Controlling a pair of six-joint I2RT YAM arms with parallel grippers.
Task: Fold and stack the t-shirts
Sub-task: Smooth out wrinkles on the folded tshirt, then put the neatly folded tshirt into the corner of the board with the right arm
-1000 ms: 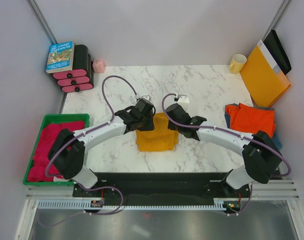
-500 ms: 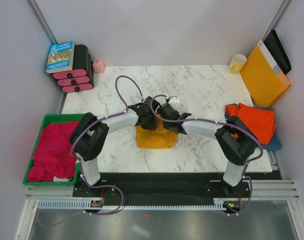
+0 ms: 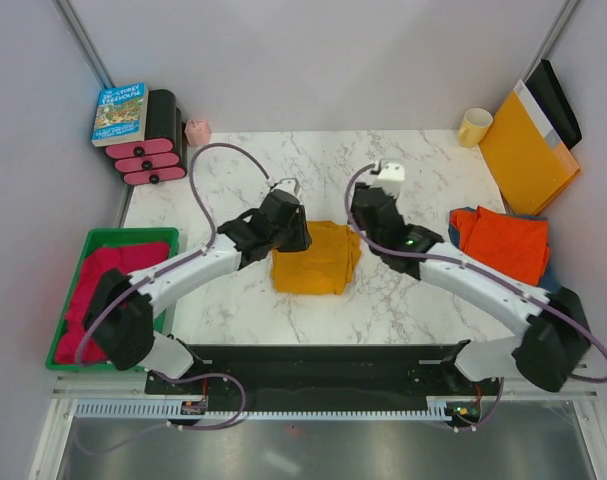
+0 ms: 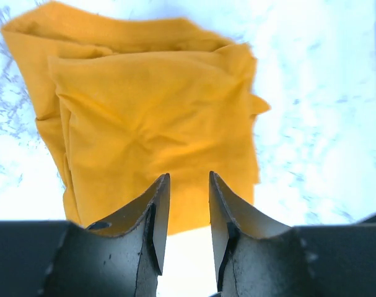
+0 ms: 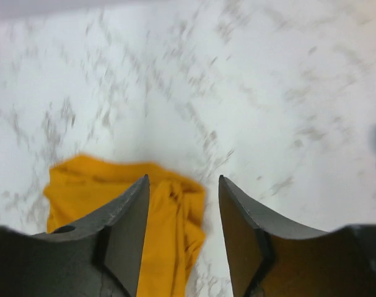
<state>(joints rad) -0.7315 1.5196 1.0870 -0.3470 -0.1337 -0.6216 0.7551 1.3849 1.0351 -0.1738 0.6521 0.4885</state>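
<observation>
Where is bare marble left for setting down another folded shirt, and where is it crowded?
Bare: the rear strip between pink cup and yellow mug, and the near strip in front of the mustard shirt. Crowded: the middle, where the left arm and right arm flank that shirt, and the right edge with the orange shirt and envelope.

Three t-shirts lie on the desk (image 3: 423, 165): one mustard-yellow t-shirt (image 3: 315, 262), one orange-red t-shirt (image 3: 503, 243), one blue t-shirt (image 3: 553, 272). I also count one book (image 3: 120, 113), one yellow mug (image 3: 474, 127) and one green tray (image 3: 133, 233).
</observation>
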